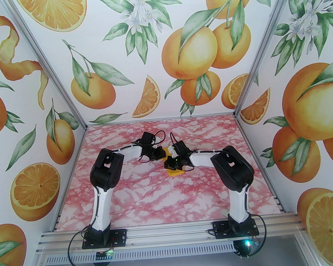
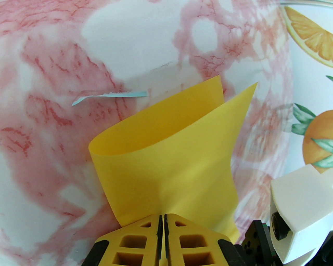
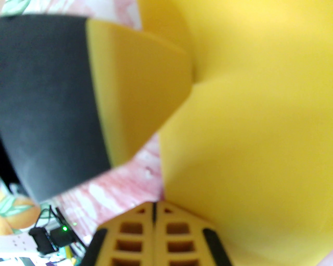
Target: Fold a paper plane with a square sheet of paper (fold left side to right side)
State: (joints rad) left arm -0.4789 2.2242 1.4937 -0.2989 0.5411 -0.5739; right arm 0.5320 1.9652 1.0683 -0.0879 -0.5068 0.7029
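The square sheet of paper [image 2: 169, 161] is plain yellow and curls over on itself, so two loose layers stand apart with their corners pointing away. My left gripper [image 2: 162, 217] is shut on its near edge. In the top view the sheet [image 1: 176, 172] shows mid-table under both wrists, with my left gripper [image 1: 159, 152] and right gripper [image 1: 170, 165] close together above it. In the right wrist view the paper [image 3: 247, 130] is large and blurred, and it runs down behind my right gripper's right finger; the gripper is shut with no paper between its tips. The left gripper's yellow and black finger [image 3: 135, 91] is just beside it.
The pink marbled tabletop [image 1: 148, 194] stretches around the arms. A thin pale-blue torn strip [image 2: 109, 95] lies flat on it beyond the paper. Walls printed with oranges [image 1: 188, 55] close the back and both sides. The right arm's white wrist [image 2: 299, 202] sits close to my left fingers.
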